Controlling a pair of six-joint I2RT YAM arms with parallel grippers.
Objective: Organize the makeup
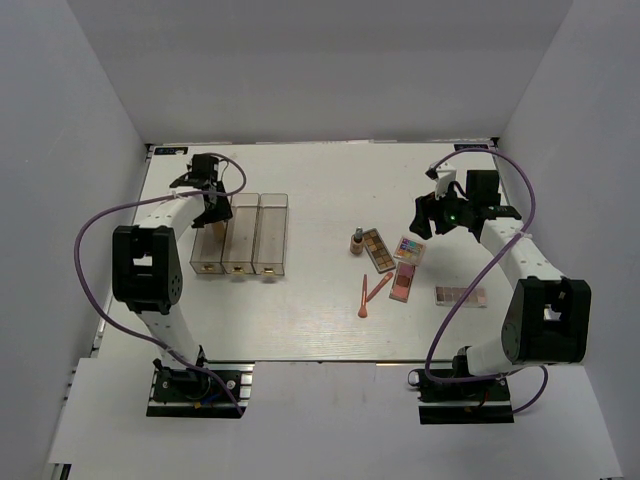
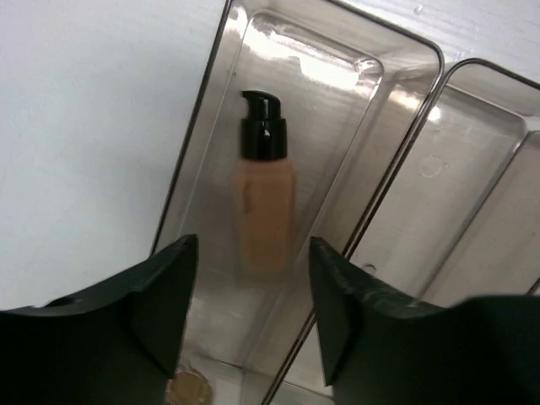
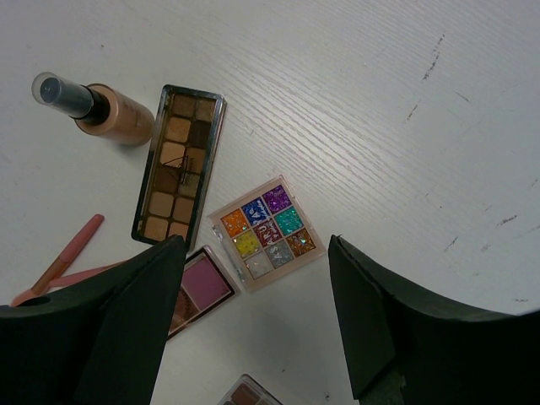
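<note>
The beige bottle [image 2: 263, 211] is wearing a black cap. The square palette [image 3: 266, 232] is showing orange, blue, purple, yellow and teal pans; at its ten o'clock, the long palette [image 3: 177, 164] is showing tans and browns

— Any lettering you can read?
— None. The brown eyeshadow palette [image 3: 178, 164], ahead and left of the right gripper [image 3: 255, 245], has a thin triangular mark on its lid, but no legible letters.
— And the multicolour palette [image 3: 264, 232]?
— On the table, ahead of that gripper's fingers. There is pale print over its middle pans, too small to read.
— The beige bottle [image 2: 263, 202]?
— Just ahead of the left gripper [image 2: 253, 245]. It has a faint mark on its side, too blurred to read.
</note>
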